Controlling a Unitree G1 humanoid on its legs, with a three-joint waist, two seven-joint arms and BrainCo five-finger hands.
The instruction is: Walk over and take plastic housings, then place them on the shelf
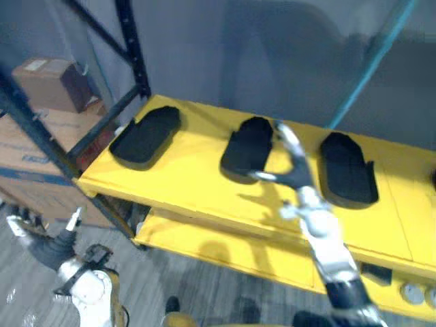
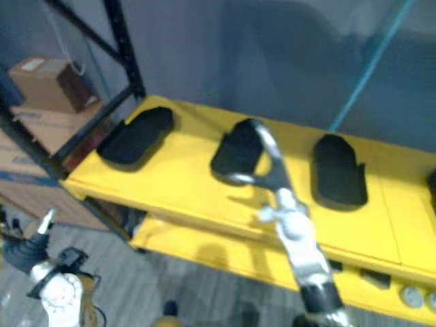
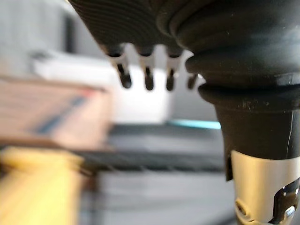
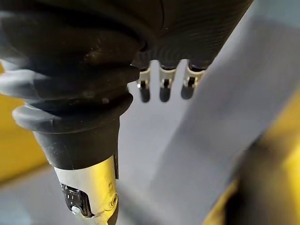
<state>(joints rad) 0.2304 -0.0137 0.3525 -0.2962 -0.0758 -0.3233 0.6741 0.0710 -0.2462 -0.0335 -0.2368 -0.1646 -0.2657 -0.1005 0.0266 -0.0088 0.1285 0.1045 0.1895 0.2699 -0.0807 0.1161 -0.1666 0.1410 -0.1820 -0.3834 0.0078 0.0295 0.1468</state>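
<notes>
Three plastic housings: black and flat, I see them in a row on the yellow shelf (image 1: 184, 178), each apart from the next.
Left housing (image 1: 145, 135): near the shelf's left end, beside the black rack post (image 1: 133, 51).
Middle housing (image 1: 246, 146): about halfway along the shelf, its narrow end towards the wall.
Right housing (image 1: 347, 169): further right, lying at an angle to the middle one.
Right hand (image 1: 300, 178): raised over the shelf between the middle and right housings. Its fingers (image 4: 161, 89) are straight and spread from the thumb, and it holds nothing. One fingertip and the thumb overlap the middle housing's edge from my view; I cannot tell whether they touch it.
Left hand (image 2: 20, 253): low at my left, below shelf level and over the grey floor (image 1: 157, 289). Its fingers (image 3: 148, 77) are spread wide and empty.
Lower board (image 1: 225, 248): yellow too, just under the top shelf, with a few small items at its right end that I cannot make out.
Cardboard boxes (image 1: 41, 85): stacked left of the rack.
</notes>
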